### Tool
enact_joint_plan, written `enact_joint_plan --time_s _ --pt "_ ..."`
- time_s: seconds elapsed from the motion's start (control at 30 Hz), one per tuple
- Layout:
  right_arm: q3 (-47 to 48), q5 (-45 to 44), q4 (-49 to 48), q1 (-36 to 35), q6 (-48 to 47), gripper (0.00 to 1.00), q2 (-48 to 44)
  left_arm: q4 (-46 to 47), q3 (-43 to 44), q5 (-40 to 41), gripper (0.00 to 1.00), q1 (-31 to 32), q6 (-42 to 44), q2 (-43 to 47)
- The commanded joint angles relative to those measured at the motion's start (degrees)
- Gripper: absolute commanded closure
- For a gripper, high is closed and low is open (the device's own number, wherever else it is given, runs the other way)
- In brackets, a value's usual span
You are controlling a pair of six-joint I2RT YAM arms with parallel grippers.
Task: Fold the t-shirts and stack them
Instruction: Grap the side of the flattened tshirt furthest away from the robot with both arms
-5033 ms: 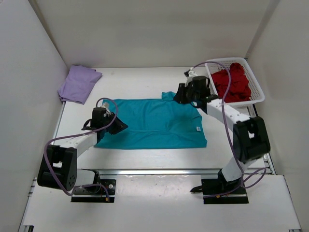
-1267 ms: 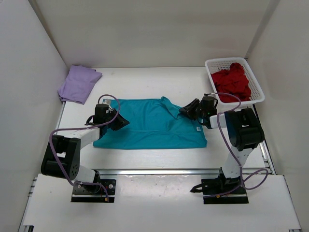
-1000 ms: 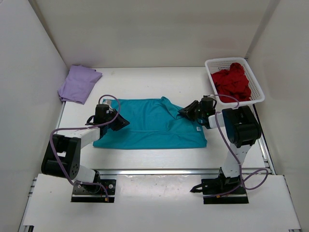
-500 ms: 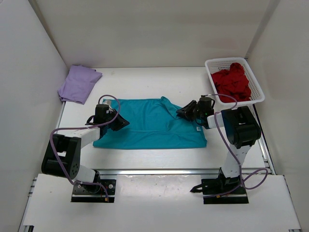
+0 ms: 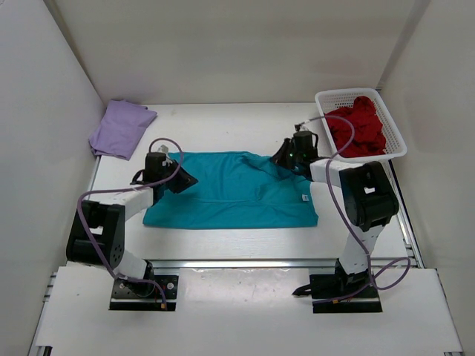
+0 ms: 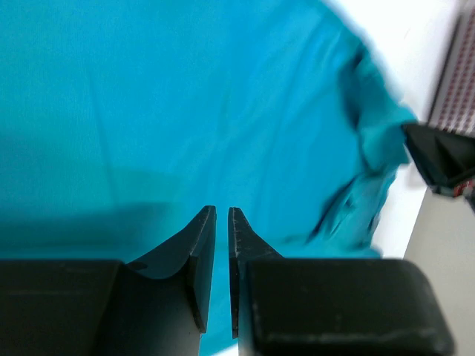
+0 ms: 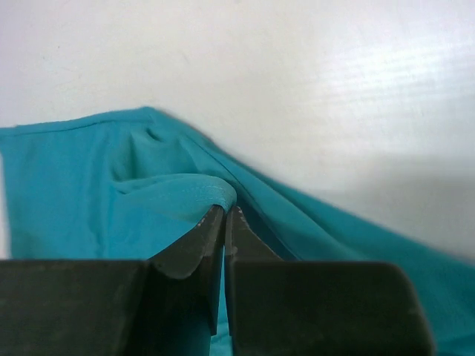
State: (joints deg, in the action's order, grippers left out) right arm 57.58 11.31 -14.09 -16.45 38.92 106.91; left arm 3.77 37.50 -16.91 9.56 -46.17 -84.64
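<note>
The teal t-shirt (image 5: 230,193) lies spread flat mid-table. My right gripper (image 5: 286,156) sits at its far right corner, shut on a raised fold of teal cloth (image 7: 185,189) that curls over the fingertips of that gripper (image 7: 225,209). At the shirt's far left corner, my left gripper (image 5: 177,180) has its jaws almost together, with nothing between its tips and the teal cloth (image 6: 185,96) below them. The lavender t-shirt (image 5: 121,127) lies folded at the back left. The dark red t-shirt (image 5: 360,122) is bunched in the basket.
The white mesh basket (image 5: 371,157) stands at the back right, close behind the right arm. White walls enclose the table (image 5: 223,122) on three sides. A metal rail (image 5: 245,261) runs along the near edge. My right gripper's tip (image 6: 441,156) shows in the left wrist view.
My right gripper has come down and shut on a fold of the teal shirt. My left gripper has shifted slightly toward the back.
</note>
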Motion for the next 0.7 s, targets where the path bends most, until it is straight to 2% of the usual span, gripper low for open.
enact_joint_plan --time_s 0.0,0.1,0.27,0.4,0.5,0.67 --pt "5.86 -10.25 8.02 -2.53 -15.59 1.00 -3.03 -1.12 7.32 2.92 0.76 -1.82 0.21 -1.57" --pt "8.93 -13.94 9.33 -2.45 -20.44 1.00 -2.85 -3.23 13.20 6.00 0.74 -4.55 0.56 -4.82" --pt "18.86 -15.09 12.32 -0.08 -27.13 0.99 1.53 -6.14 22.25 10.92 0.68 -9.47 1.70 -12.02" --pt "24.94 -16.50 13.12 0.89 -30.74 1.00 5.84 -9.21 27.70 10.85 0.65 -13.77 2.31 -18.35" --pt "30.90 -16.15 14.00 1.33 -32.15 1.00 9.44 -12.82 32.89 14.70 0.64 -14.66 4.86 -22.31" --pt "33.30 -13.43 15.06 1.94 -31.54 1.00 12.00 -17.21 39.57 18.38 0.63 -14.58 7.59 -28.29"
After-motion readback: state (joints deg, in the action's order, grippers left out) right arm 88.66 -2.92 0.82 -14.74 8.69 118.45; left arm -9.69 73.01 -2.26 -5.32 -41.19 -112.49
